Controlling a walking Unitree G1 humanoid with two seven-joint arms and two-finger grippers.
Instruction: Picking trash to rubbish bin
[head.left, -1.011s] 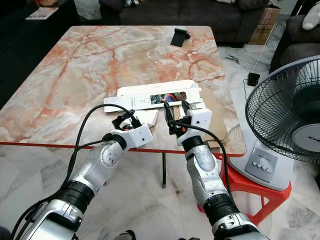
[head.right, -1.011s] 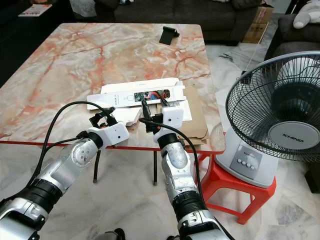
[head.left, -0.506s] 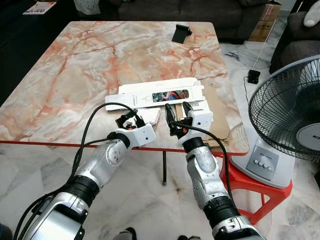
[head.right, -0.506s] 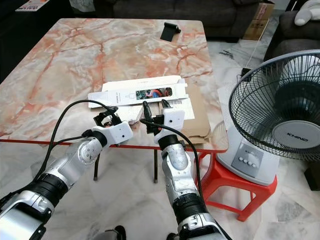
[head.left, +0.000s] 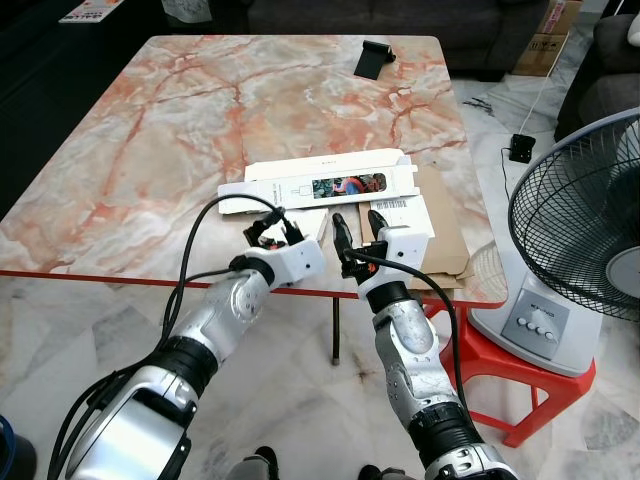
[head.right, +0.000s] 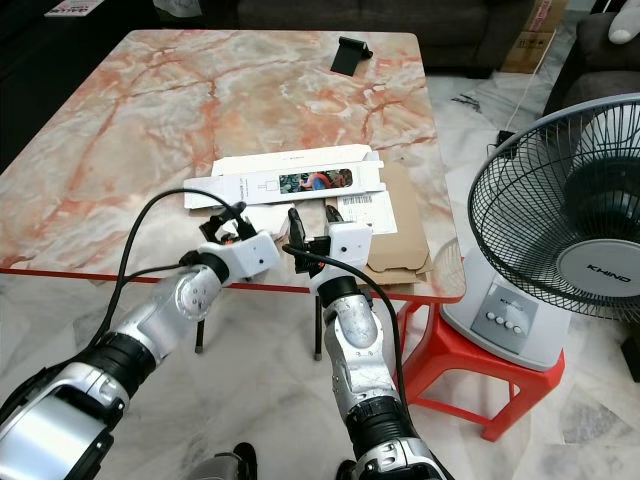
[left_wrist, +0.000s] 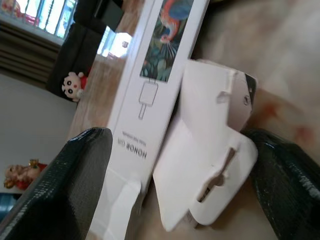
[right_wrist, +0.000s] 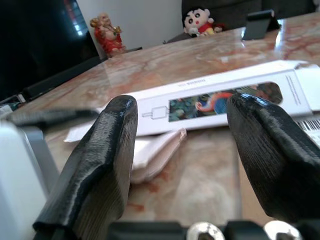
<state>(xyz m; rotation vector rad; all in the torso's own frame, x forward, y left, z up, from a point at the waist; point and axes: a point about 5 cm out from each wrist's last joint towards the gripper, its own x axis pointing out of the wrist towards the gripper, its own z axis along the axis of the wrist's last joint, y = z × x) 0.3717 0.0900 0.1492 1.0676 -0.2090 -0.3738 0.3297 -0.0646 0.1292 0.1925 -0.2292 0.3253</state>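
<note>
A long white box (head.left: 320, 185) with a colourful picture lies across the marble table (head.left: 150, 130), near its front edge. Just in front of the box lies a small white folded card insert (left_wrist: 210, 165). My left gripper (head.left: 270, 228) is open at the table edge, its fingers (left_wrist: 85, 185) standing either side of that insert. My right gripper (head.left: 356, 220) is open beside it, low over the table edge and pointing at the box (right_wrist: 220, 100), with nothing between its fingers (right_wrist: 110, 150). A flat brown cardboard sheet (head.left: 445, 235) with a white label (head.left: 400, 212) lies to the right.
A black phone stand (head.left: 375, 58) sits at the table's far edge. A standing fan (head.left: 590, 220) on a red stool (head.left: 520, 390) is close on the right. Sofas and a cardboard box (head.left: 555, 20) line the back.
The camera has moved closer to the table. My left gripper has reached forward over the table edge and now stands around the white insert. The right gripper has kept its place.
</note>
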